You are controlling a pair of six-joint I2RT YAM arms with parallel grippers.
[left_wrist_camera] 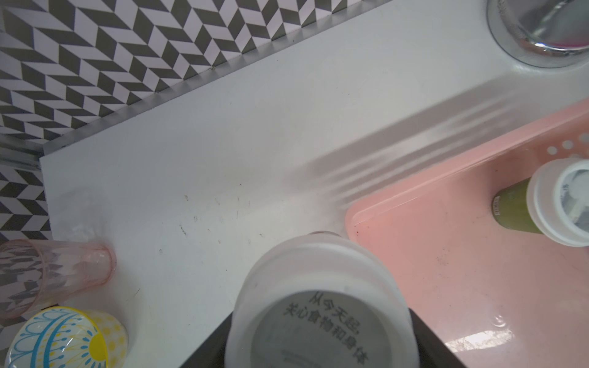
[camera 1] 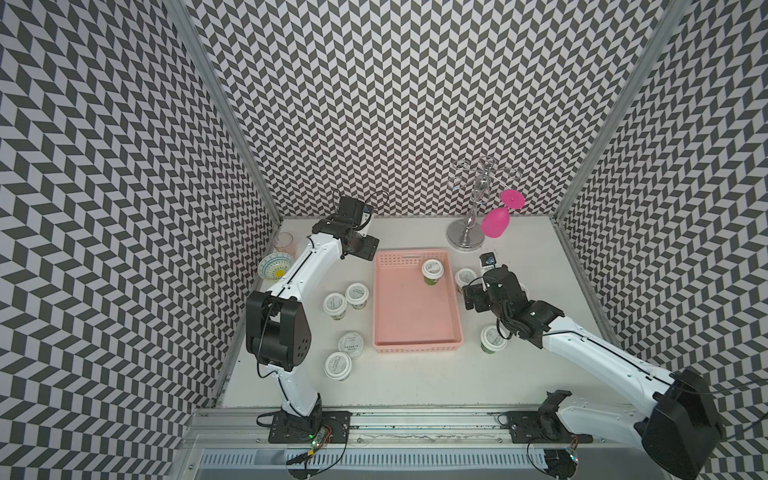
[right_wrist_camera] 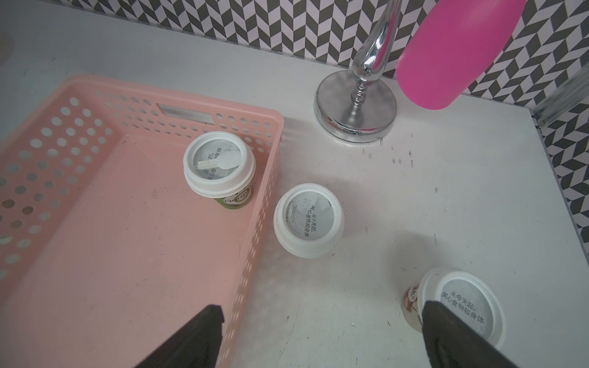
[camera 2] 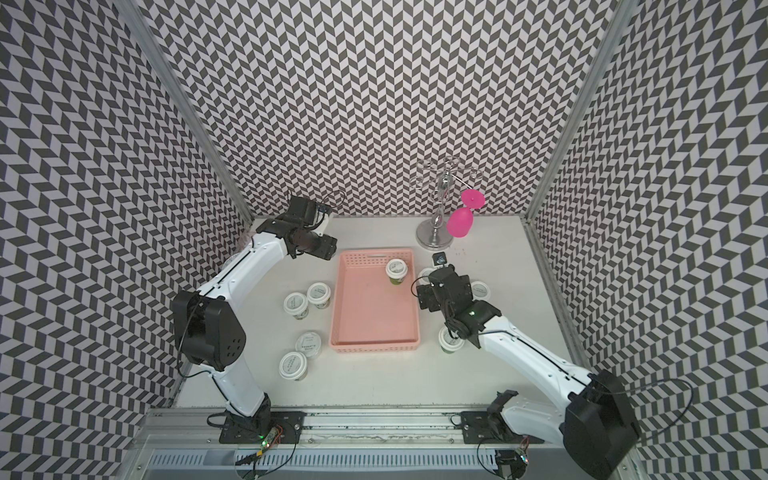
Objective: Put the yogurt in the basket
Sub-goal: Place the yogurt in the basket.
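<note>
The left end effector [left_wrist_camera: 315,350] pinches a white-lidded yogurt cup [left_wrist_camera: 318,283] beside the perforated pink plastic basket [camera 1: 415,347]; one green cup [camera 1: 432,271] stands inside. The right end effector [right_wrist_camera: 318,337] hangs spread over loose cups [right_wrist_camera: 307,220] on the desk [right_wrist_camera: 446,191], near a chrome stand [right_wrist_camera: 355,108].

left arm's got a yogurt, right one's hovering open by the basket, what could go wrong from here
1. The gripped cup in the left gripper looks only at the basket's corner; released now, it may land on the rim or table.
2. The right gripper stands open, one finger over the basket wall, another over a loose cup; lowering could knock either.
</note>
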